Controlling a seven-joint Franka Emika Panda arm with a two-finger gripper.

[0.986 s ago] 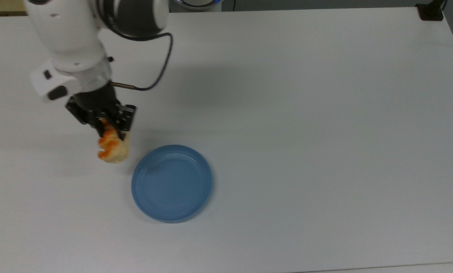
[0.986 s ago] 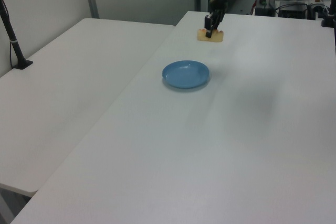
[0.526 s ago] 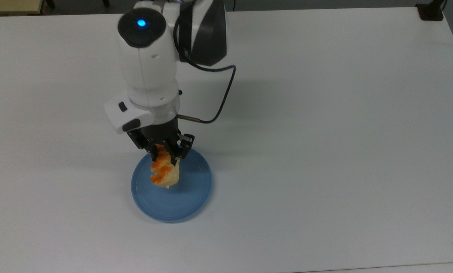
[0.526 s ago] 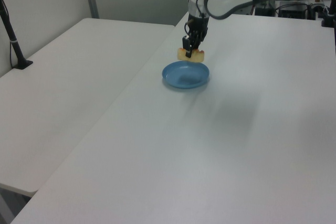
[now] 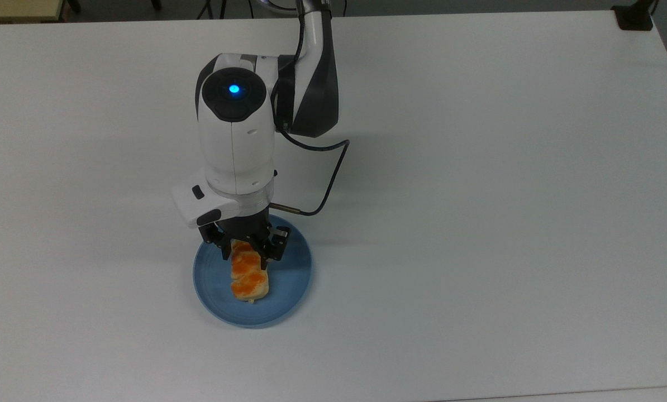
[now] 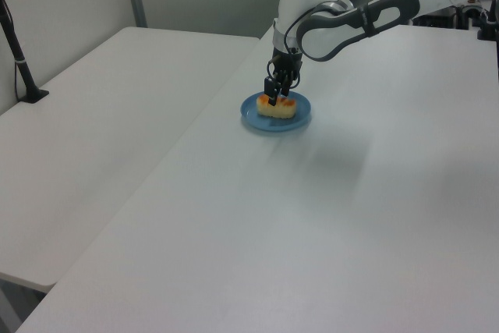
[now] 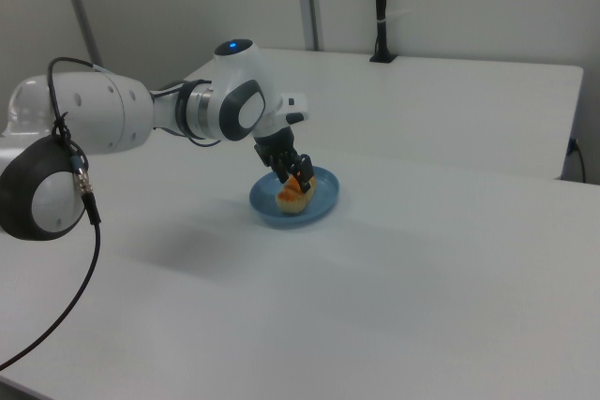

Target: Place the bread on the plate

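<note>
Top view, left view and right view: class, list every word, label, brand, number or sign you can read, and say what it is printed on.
None can be read.
The robot arm, the end effector, the blue plate, the bread and the white table carry no legible text.

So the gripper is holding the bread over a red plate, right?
Not quite: the plate is blue, not red, as the top view shows. The gripper does hold the bread over it.

Arm bent downward, pincer (image 5: 245,255) pointing down (fingers closed on load).
</note>
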